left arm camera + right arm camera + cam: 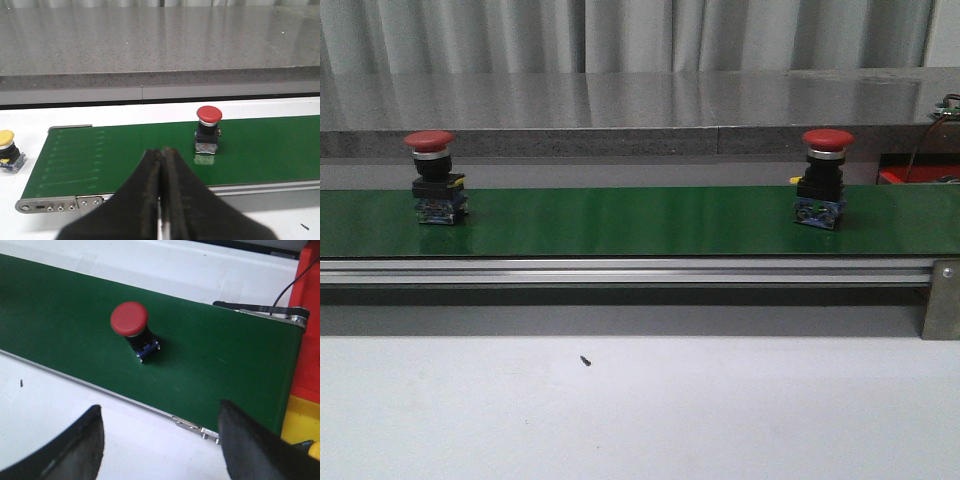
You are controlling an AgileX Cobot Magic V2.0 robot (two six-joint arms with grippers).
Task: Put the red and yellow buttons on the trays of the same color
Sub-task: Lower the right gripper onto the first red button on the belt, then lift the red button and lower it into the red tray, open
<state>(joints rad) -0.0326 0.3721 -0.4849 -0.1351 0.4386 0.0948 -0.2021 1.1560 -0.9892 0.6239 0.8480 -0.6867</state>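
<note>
While the left fingers (161,200) sit pressed together, the right fingers (160,440) are spread wide on the way to the right red button (131,325) standing upright on the green belt (60,315), so that arm's closer.

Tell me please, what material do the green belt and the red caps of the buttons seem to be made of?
The green belt looks like smooth rubber or PVC with a slight sheen: it faintly mirrors the buttons standing on it. The red button caps look like moulded plastic, fairly matte, with an even colour. Neither can be confirmed by sight alone.
</note>
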